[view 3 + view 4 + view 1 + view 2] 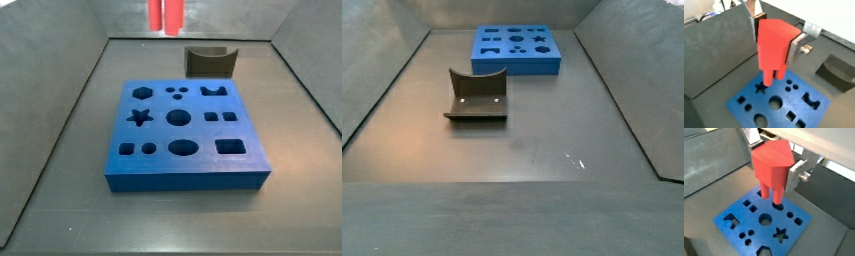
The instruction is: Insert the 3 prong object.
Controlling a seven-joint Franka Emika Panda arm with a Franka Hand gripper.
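The 3 prong object (774, 42) is a salmon-red block. My gripper (775, 36) is shut on it, a silver finger (797, 49) on each side, prongs pointing down; it also shows in a wrist view (771, 165). It hangs well above the blue board (784, 112), which has several shaped holes. In both wrist views the prongs line up over the board near one of its edges. In a side view only the prongs (167, 14) show at the top edge, above the board (181, 165). The gripper itself is out of both side views.
A dark grey curved block (210, 60) stands beside the blue board; it also shows in a side view (476, 97) and a wrist view (839, 72). Grey sloping walls (60, 110) enclose the floor. The board (516, 62) lies at the far end.
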